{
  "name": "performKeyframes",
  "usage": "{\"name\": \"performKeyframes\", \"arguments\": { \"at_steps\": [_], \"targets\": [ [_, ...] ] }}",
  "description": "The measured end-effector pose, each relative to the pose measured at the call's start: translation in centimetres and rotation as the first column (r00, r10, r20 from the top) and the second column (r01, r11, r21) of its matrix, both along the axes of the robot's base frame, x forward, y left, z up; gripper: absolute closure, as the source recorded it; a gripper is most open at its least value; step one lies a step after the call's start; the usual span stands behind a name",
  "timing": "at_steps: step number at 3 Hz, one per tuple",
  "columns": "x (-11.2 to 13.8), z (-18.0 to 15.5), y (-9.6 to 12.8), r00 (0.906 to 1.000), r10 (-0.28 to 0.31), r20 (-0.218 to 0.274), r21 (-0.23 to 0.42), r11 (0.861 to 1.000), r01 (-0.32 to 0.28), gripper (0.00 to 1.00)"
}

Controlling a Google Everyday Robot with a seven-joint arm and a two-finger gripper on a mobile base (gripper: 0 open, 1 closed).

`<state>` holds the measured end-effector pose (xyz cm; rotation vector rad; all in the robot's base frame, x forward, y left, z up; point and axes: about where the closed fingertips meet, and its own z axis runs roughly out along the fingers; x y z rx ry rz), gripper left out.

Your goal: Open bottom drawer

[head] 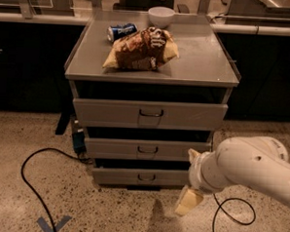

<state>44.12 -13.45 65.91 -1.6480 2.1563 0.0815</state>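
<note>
Barely started, I'd say: bottom drawer [117, 176], lowest front of the cabinet [201, 60], looks shut, handle [145, 177] untouched, and the gripper [190, 179] hangs at its 3 o'clock by the right end, fingers spread on nothing, so reach, hook and pull are all left.

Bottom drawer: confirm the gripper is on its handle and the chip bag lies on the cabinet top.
Not on the handle. The camera view shows the gripper low by the right end of the bottom drawer, well clear of its handle. The chip bag does lie on the cabinet top.
</note>
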Motion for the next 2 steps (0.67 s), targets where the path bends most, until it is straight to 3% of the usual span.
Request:
{"name": "performKeyframes", "arguments": {
  "at_steps": [2],
  "targets": [
    [0.4,-11.4,5.5,0.9965,0.024,-0.080,0.153,0.988,-0.011,0.00]
  ]
}}
